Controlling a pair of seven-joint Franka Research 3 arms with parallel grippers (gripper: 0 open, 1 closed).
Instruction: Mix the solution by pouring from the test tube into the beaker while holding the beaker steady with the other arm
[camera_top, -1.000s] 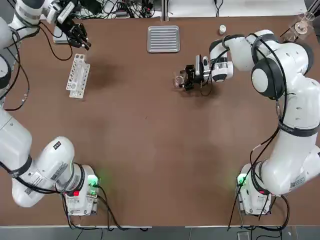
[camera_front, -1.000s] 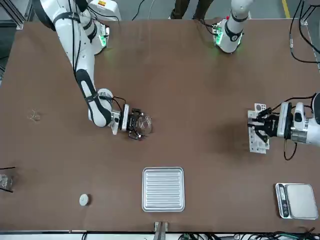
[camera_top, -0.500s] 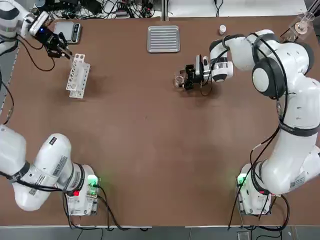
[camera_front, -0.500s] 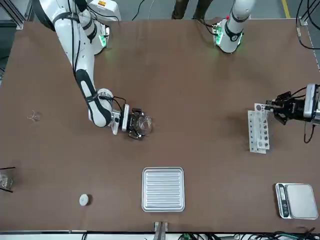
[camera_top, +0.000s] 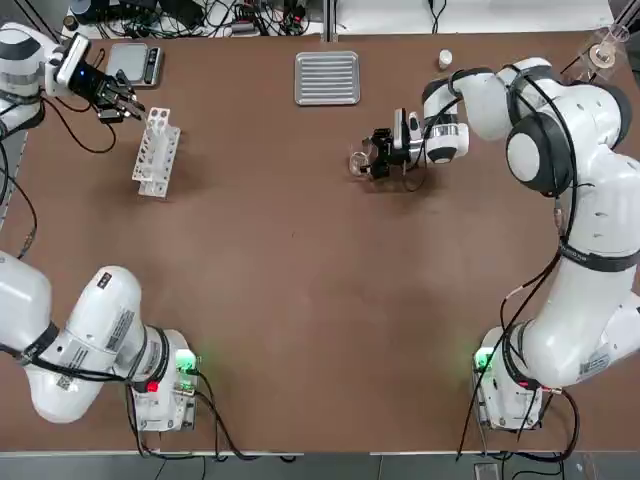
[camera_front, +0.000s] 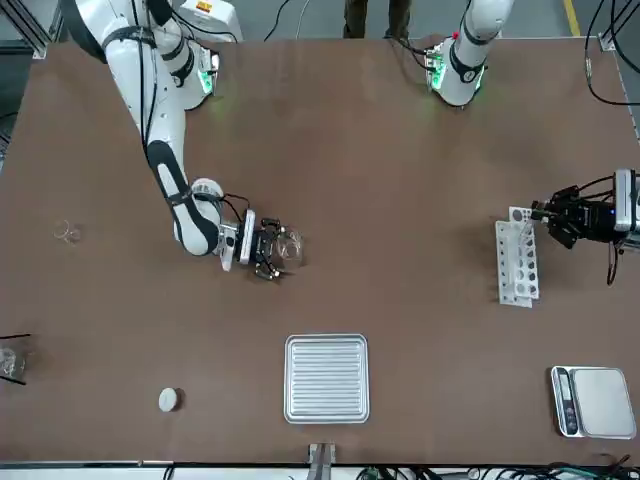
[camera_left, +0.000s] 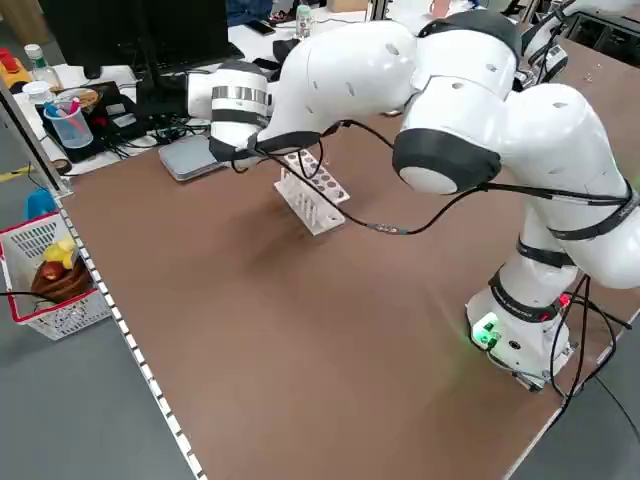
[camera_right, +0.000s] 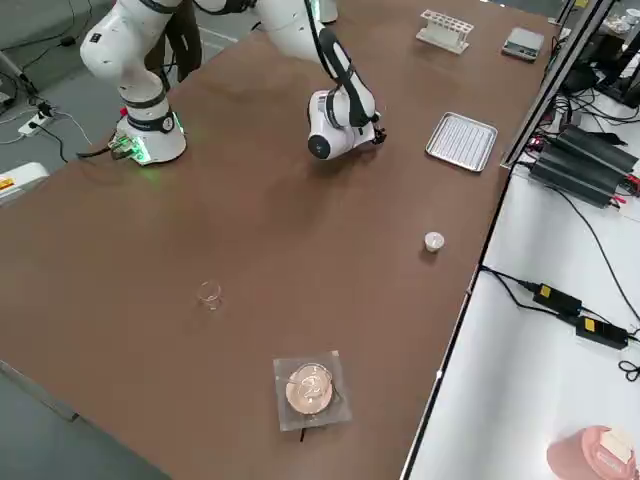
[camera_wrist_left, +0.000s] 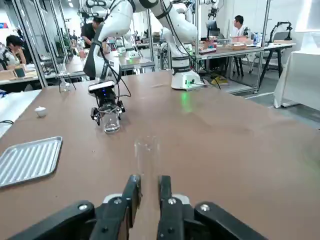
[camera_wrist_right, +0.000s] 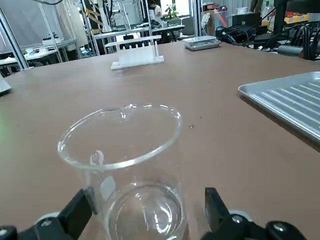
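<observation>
Looking down, I saw the beaker (camera_top: 359, 162) at one o'clock from table centre, between the right gripper's (camera_top: 374, 155) spread fingers. At ten o'clock my left gripper (camera_top: 128, 103) pinched a test tube (camera_wrist_left: 145, 155) beside the rack (camera_top: 156, 150).

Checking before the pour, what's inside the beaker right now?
The beaker between the right pincer fingers looks empty: clear glass down to its base, no visible liquid. A colourless film at the bottom cannot be ruled out.

Robotics lab: more robot arms (camera_wrist_left: 117, 22) on benches, seated people (camera_wrist_left: 239, 24) past the open claw around the beaker; cables (camera_right: 585, 165), power strips beside table (camera_top: 300, 300).
</observation>
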